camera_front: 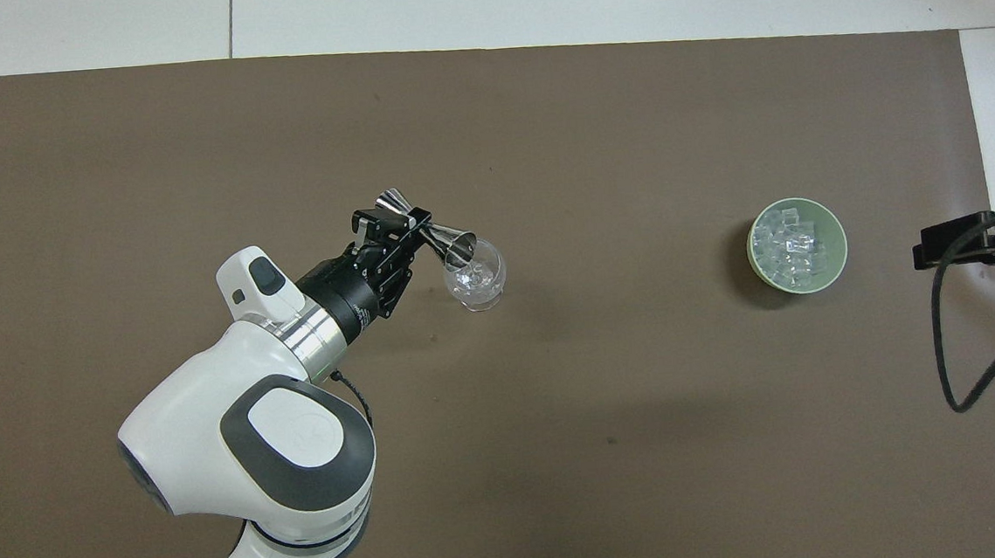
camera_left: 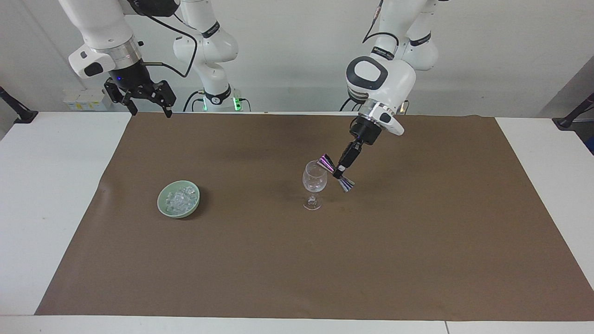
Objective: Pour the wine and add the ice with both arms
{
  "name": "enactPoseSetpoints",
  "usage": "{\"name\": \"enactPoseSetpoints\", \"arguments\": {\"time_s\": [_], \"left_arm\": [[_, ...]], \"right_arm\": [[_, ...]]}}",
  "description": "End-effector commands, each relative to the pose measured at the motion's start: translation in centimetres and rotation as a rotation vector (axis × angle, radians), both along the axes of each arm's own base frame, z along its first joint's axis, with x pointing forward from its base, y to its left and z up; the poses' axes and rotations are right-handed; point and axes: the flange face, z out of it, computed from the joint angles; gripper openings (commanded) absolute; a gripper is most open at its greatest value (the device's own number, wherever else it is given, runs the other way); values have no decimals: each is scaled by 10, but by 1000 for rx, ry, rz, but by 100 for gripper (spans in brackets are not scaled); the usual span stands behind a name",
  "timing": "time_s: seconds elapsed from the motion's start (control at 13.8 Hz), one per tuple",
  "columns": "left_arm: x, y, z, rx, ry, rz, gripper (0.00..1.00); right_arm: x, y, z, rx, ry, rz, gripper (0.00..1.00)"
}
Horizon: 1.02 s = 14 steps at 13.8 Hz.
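Bench (camera_left: pixel 55 195): white top, most of it under a brown paper mat (camera_left: pixel 297 260).

Left arm (camera_front: pixel 246 437): reaches in over the mat's middle, wrist pitched down. Left tool (camera_left: pixel 341 170) clamped shut on the waist of a steel jigger (camera_left: pixel 337 173).

Right arm (camera_left: pixel 104 32): waiting, raised over the mat's side edge at its own end, about midway along. Right tool (camera_left: pixel 147 107) holds nothing, fingers spread wide.

Green bowl (camera_left: pixel 178 199): on the mat toward the right arm's end, well apart from the glass. Holds the ice (camera_left: pixel 178 200), a loose heap of small clear chunks.

Wine glass (camera_left: pixel 314 184): upright mid-mat, stem and foot on the paper. Looks clear inside; cannot tell whether any liquid has gone in.

Jigger: double cone. Long axis tilted, running from a low end toward the left arm's end up to a raised end at the glass. Raised mouth points up and outward by the glass, at or just over the rim; contact not readable.

Handling, my judgement:
- Jigger: light, rigid, polished, so slippery. The narrow waist is the right hold; cones either side stop it sliding.
- Glass: thin, top-heavy, fragile. A nudge at the rim could tip it. Take it by the stem if at all.
- Ice: hard, slick, small. Pinch one chunk across flat faces; expect it to squirt out.
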Motion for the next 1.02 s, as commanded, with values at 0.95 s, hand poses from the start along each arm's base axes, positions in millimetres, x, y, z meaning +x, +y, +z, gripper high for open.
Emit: {"name": "enactPoseSetpoints", "arguments": {"time_s": [0.95], "left_arm": [[4,-8,12,117,-125,-46,0]], "right_arm": [[-7,0,0,18,-5,12,100]]}}
